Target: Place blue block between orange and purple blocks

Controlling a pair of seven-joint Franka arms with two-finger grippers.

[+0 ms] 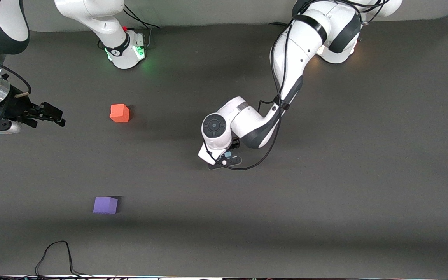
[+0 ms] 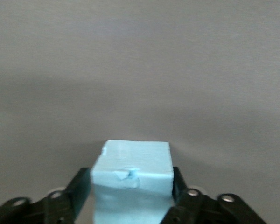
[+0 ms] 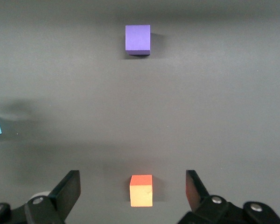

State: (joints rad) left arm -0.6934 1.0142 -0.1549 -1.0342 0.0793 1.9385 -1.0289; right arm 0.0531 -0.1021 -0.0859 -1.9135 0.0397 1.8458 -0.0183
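— Where's the blue block (image 2: pixel 132 179)?
— Clamped in the left gripper (image 2: pixel 130 189), mid-frame in the front view.
— The others?
— Right gripper (image 3: pixel 132 191) waits, spread wide; orange block (image 1: pixel 119 113) above purple block (image 1: pixel 105 205).

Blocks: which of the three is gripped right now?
The blue block, clamped in the left hand. The orange block and purple block sit free on the table.

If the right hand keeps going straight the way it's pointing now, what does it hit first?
Probably the orange block. In the right wrist view it sits centered between the open fingers of the right hand, with the purple block farther along the same line. How high the hand is above the table is unclear.
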